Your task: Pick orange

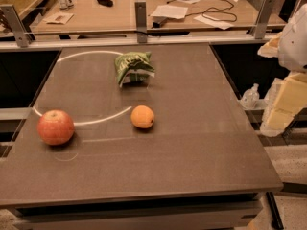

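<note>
one orange (143, 117) lies near the middle of the table (201, 128); the gripper (287, 102) hangs off the right edge.
its fingers are apart. approach from the right over bare top and centre on the fruit; the apple (56, 127) lies well apart left, the green snack bag (133, 67) behind.

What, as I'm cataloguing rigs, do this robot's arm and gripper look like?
Only part of it shows, at the right edge beside the table. The arm has a smooth, rounded white shell. Below it, the gripper is made of blocky, pale yellow-cream segments with flat faces. No cables or markings can be made out on either.
</note>
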